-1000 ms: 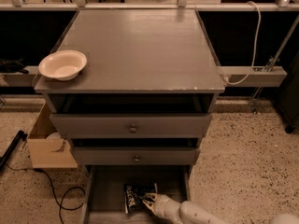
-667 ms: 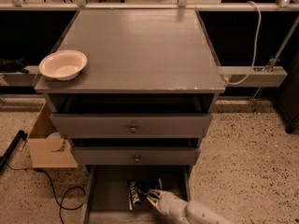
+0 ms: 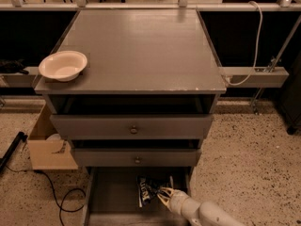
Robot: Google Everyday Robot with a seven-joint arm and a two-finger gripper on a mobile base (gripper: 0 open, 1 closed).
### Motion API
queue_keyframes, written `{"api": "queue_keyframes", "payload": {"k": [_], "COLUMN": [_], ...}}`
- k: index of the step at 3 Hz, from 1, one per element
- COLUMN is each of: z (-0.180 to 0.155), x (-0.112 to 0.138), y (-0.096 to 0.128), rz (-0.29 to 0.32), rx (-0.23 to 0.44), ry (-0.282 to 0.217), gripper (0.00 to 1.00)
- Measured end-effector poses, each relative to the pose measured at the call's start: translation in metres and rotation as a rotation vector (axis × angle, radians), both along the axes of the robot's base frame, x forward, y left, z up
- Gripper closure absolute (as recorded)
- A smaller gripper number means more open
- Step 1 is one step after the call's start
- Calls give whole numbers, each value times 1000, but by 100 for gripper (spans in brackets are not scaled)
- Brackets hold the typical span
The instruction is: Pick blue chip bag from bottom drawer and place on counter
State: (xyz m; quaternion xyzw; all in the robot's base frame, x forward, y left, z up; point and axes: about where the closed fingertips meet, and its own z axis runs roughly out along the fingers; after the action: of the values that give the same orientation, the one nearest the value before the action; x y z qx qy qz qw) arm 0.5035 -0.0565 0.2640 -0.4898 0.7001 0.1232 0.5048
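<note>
Down near the floor, the blue chip bag (image 3: 146,190) hangs crumpled from the tool in the open bottom drawer (image 3: 110,197), towards its right side and just under the front of the middle drawer (image 3: 136,157). The tool (image 3: 164,195) reaches in from the drawer's front right corner and meets the bag's right edge. It is clamped on the foil.

I take this to be the lift after the grasp. To do it well, it needs a firm bite on a good fold of the bag rather than a mere corner, since crinkled foil slips. The bag should then be drawn towards the drawer's open front before lifting higher, because the knobbed drawer overhangs it. Setting it down near the middle or right edge of the counter (image 3: 141,51) keeps it away from the bowl (image 3: 63,65) at the front left corner.
</note>
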Motion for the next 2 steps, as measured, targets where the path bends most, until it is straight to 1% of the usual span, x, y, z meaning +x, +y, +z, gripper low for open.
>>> {"api": "queue_keyframes", "payload": {"k": [1, 2], "z": [37, 37], "x": [-1, -1], "y": [-27, -27], "rz": [-27, -28], "rx": [-4, -4], "ry": [-50, -50], "gripper": [100, 100]}}
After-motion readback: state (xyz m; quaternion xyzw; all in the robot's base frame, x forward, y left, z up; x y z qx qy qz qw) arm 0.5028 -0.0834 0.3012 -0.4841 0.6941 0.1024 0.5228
